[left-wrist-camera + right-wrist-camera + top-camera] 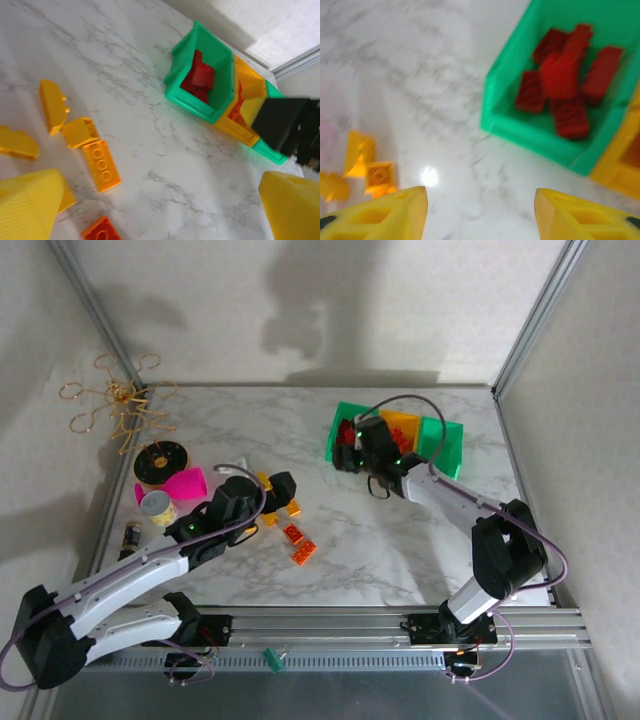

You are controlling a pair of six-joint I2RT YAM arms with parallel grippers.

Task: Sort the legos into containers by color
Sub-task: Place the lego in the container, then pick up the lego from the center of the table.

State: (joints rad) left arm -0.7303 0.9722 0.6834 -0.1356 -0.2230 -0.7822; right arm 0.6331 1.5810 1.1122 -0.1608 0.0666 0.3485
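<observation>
Twice released; gaping empty at left gripper (160,180); likewise at right gripper (480,192) beside green bin (530,135) of red legos (565,85).

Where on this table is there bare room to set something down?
Bare marble lies between the loose legos and the left green bin, and along the back edge. Crowded around the pink cup, spool and tin can.
</observation>
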